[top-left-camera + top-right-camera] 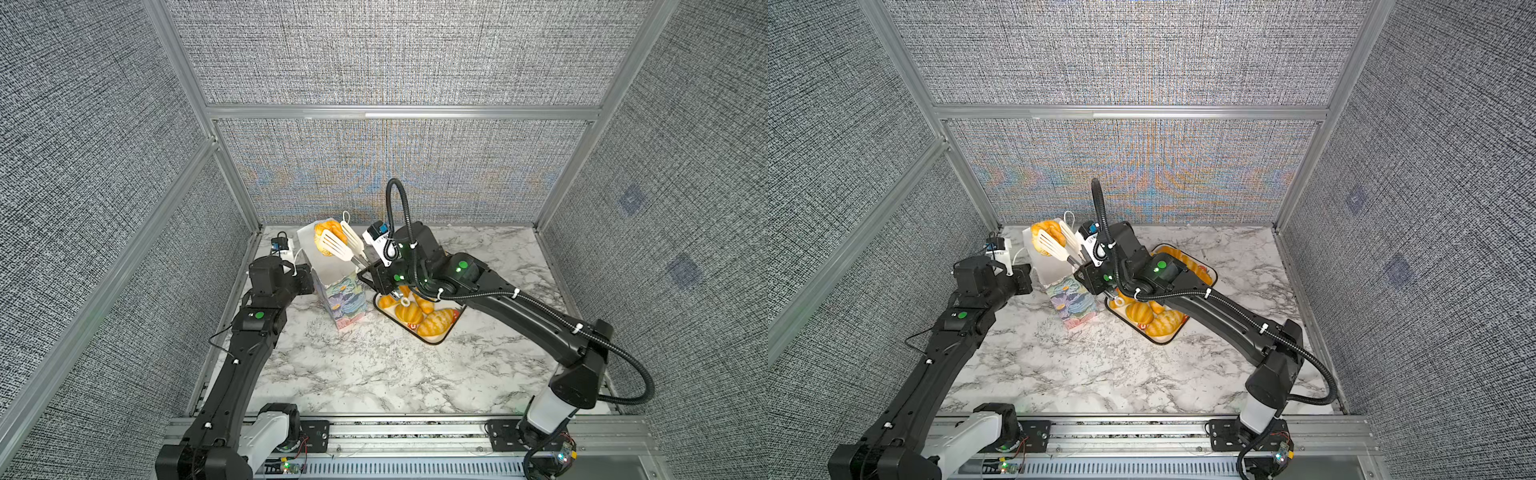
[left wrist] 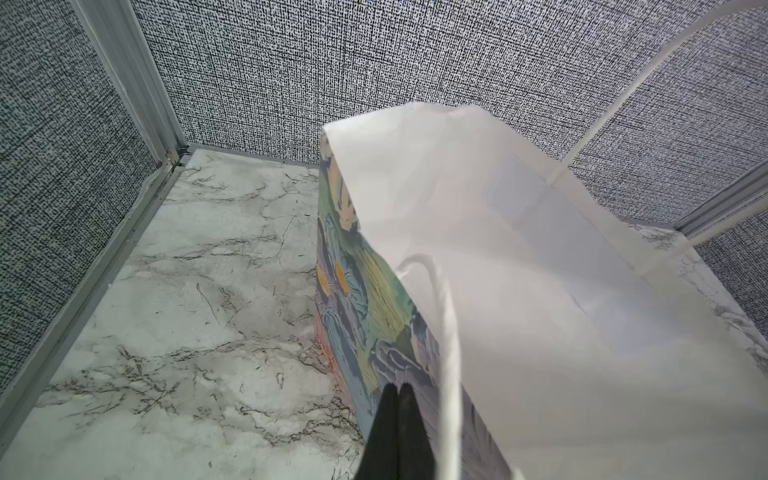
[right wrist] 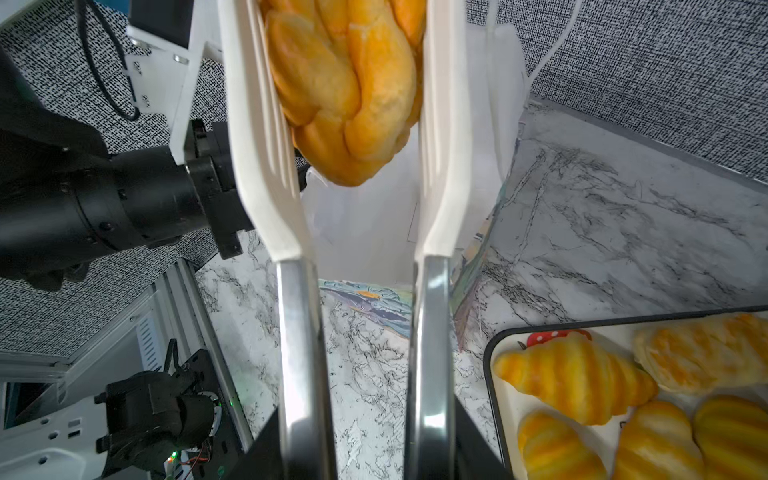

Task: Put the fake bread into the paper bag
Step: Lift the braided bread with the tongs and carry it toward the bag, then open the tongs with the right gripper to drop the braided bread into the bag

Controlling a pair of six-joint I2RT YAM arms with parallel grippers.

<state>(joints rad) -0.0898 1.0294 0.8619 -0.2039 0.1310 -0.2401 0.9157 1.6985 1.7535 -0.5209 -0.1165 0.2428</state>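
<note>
My right gripper (image 1: 371, 270) (image 1: 1084, 271) (image 3: 365, 440) is shut on the metal handles of white slotted tongs (image 1: 337, 246) (image 3: 432, 266). The tongs clamp a braided golden piece of fake bread (image 1: 326, 237) (image 1: 1047, 236) (image 3: 349, 91) just above the open mouth of the paper bag (image 1: 343, 301) (image 1: 1073, 305) (image 3: 370, 232). The bag stands upright, white inside (image 2: 540, 291) and floral outside. My left gripper (image 1: 306, 277) (image 1: 1026, 279) (image 2: 397, 388) is shut, with its tips against the bag's printed side beside a white cord handle (image 2: 451, 353). Nothing shows between its fingers.
A white tray with a black rim (image 1: 437, 341) (image 1: 1160, 341) (image 3: 493, 374) lies right of the bag under my right arm. It holds several more croissants and buns (image 1: 434, 322) (image 3: 573, 378). Grey fabric walls with metal rails enclose the marble table (image 1: 374, 374).
</note>
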